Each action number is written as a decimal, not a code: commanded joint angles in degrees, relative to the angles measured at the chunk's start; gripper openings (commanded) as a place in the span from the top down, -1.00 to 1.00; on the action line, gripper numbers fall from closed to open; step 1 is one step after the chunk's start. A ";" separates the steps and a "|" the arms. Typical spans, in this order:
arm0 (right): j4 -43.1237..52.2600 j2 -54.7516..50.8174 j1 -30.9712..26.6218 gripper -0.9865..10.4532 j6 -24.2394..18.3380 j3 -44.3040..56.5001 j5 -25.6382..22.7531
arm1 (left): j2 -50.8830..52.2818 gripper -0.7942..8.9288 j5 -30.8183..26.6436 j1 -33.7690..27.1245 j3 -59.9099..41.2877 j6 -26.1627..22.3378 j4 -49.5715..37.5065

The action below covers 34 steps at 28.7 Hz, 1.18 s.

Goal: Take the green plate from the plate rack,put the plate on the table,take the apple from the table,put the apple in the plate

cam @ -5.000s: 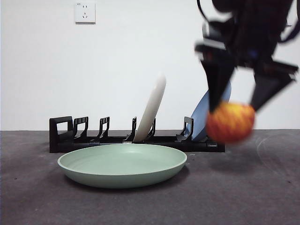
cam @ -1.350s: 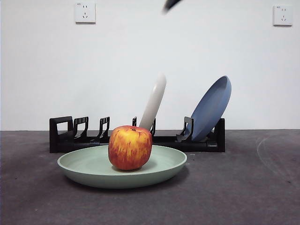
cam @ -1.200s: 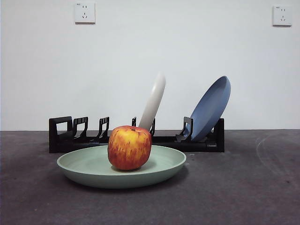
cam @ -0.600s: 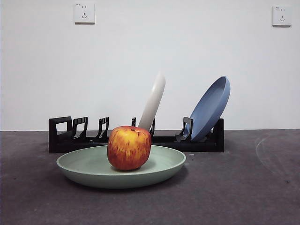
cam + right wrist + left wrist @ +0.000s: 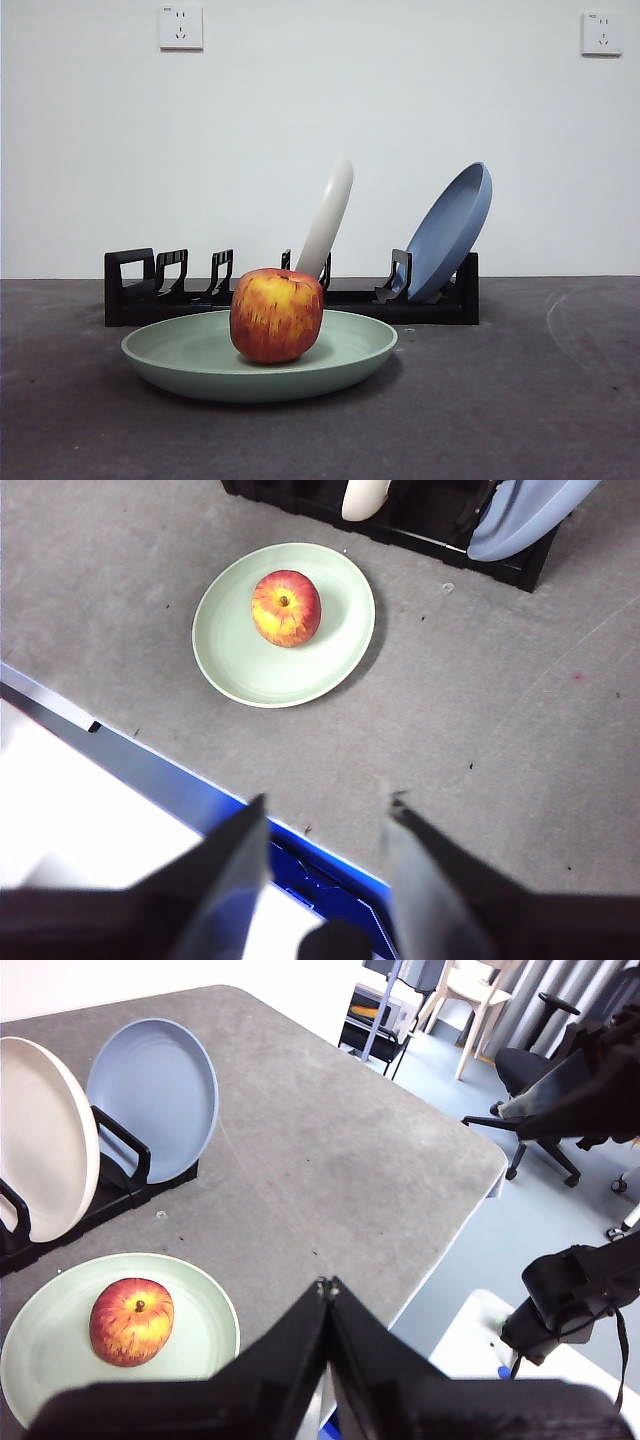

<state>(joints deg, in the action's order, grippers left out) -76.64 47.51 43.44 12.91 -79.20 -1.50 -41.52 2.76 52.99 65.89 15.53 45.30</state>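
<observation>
Front view: the apple (image 5: 277,314) sits upright in the green plate (image 5: 180,365), a little toward 3 o'clock of the plate's middle. The plate lies flat on the table (image 5: 520,400), just in front of the rack (image 5: 140,285). The rack runs across behind it, its squared loop handle at the 9 o'clock end and several slots there bare. A white plate (image 5: 329,225) leans in a slot at about 12 o'clock from the apple, its lower edge hidden behind the fruit. A blue plate (image 5: 450,230) leans at the rack's 3 o'clock end. Two wall sockets (image 5: 181,27) are set high on the white wall. No arm shows here, and nothing stands between the camera and the plate.

Left wrist view: the left gripper (image 5: 328,1285) is high above the table's edge, well apart from everything; its jaws meet at the tips and hold nothing. Past them lie the green plate (image 5: 205,1335) with the apple (image 5: 131,1320) in it, and beyond these the white plate (image 5: 40,1140) and blue plate (image 5: 155,1095) stand side by side in the rack (image 5: 125,1175). Off the table are office chairs (image 5: 535,1095) and a dark arm (image 5: 570,1295).

Right wrist view: the right gripper (image 5: 325,815) hangs over the table's near edge, its jaws partly open and empty. The apple (image 5: 286,607) rests in the green plate (image 5: 240,670), well apart from the jaws. The rack (image 5: 430,535) lies just beyond the plate, with the white plate's rim (image 5: 364,498) and the blue plate (image 5: 520,515) showing. A blue strip (image 5: 200,800) borders the table (image 5: 500,710).
</observation>
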 commanded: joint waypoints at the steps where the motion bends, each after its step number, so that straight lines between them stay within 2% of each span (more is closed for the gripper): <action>1: 0.39 -0.15 0.09 0.84 0.59 0.37 -0.09 | 0.11 0.85 0.28 -0.07 -0.44 -1.03 0.52; 14: 0.28 -0.15 0.09 0.84 0.70 0.37 -0.09 | 0.11 0.85 0.26 -0.07 -0.44 -1.05 1.99; 16: -0.11 -0.15 0.09 0.84 2.19 0.35 -0.13 | 0.11 0.85 0.31 -0.07 -0.44 -1.01 2.01; 18: -0.04 -0.09 0.09 0.83 3.28 0.35 -0.59 | 0.11 0.84 0.26 -0.07 -0.44 -1.03 2.80; 26: 0.13 0.02 0.09 0.83 3.28 0.35 -4.42 | -1.31 0.84 0.22 -0.09 -0.44 -1.03 3.21; 34: 0.11 0.02 0.09 0.83 3.26 0.35 -5.01 | -6.38 0.84 0.22 -0.09 -0.46 -1.05 3.10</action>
<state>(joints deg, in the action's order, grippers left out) -76.84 47.53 43.44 15.68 -79.20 -6.22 -47.94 2.76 52.99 65.89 15.42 48.82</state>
